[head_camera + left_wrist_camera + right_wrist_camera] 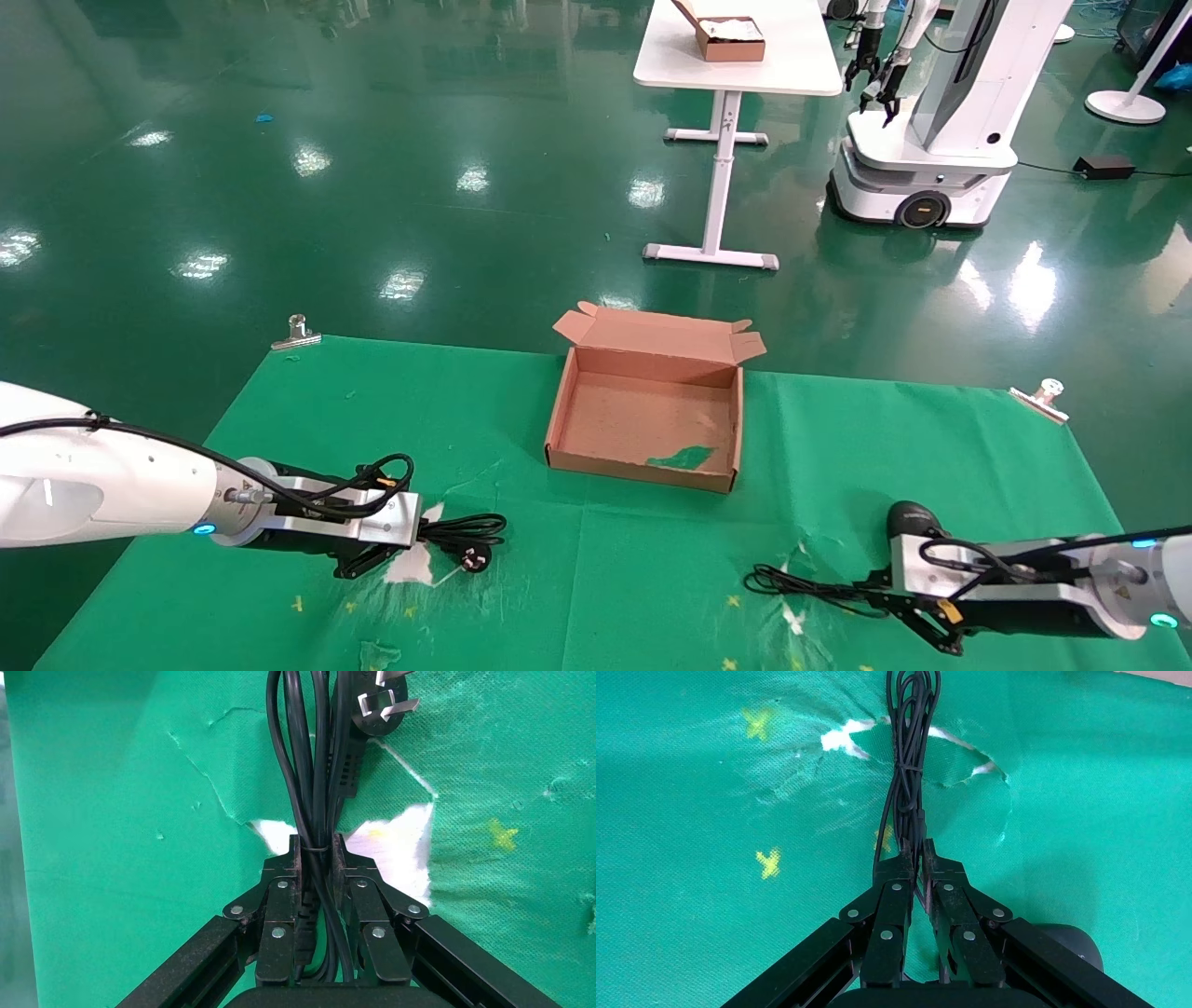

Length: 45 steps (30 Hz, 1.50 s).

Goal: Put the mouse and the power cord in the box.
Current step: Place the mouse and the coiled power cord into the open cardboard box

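Observation:
The open salmon-brown box [643,461] sits mid-table, a green patch on its floor. My left gripper [414,539] [315,846] is at the front left, shut on the bundled power cord [466,533] [309,755]. The cord's pronged plug [379,702] points away over the cloth. At the front right my right gripper [880,592] [914,852] is shut on the thin tied cable [792,582] [909,755] of the mouse. The black mouse [913,519] [1074,941] lies on the cloth beside that gripper.
The green cloth [372,419] is torn to white under both grippers. Metal clips [296,333] [1043,396] hold its far corners. Beyond the table stand a white desk [736,65] with a small brown box and another robot [931,140].

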Motion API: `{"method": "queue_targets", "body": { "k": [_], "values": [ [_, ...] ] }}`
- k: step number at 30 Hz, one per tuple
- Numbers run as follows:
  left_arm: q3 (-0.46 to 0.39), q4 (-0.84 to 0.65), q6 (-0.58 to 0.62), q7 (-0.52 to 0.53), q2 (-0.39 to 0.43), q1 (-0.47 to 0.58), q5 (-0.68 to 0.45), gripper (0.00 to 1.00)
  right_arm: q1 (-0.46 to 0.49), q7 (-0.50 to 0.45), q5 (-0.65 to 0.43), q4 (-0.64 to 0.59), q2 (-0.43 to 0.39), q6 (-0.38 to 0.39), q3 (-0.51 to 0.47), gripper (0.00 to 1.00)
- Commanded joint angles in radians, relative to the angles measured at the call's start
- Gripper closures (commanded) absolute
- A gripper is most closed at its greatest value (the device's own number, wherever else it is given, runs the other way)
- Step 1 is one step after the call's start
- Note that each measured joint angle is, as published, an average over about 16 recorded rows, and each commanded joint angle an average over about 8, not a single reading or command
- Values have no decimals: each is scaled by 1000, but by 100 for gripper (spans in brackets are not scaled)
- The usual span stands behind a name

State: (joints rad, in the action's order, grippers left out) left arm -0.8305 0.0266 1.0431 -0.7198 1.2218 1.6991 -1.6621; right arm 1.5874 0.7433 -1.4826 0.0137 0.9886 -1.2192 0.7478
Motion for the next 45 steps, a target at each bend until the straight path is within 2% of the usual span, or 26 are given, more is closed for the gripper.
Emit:
{"method": "queue_targets", "body": {
  "k": [1, 45],
  "values": [
    [0, 0, 0, 0, 0, 0, 0, 100, 0, 0, 0, 0, 0, 0, 0, 100],
    [3, 5, 7, -7, -5, 4, 4, 100, 1, 0, 1, 1, 0, -1, -1, 100]
  ]
}}
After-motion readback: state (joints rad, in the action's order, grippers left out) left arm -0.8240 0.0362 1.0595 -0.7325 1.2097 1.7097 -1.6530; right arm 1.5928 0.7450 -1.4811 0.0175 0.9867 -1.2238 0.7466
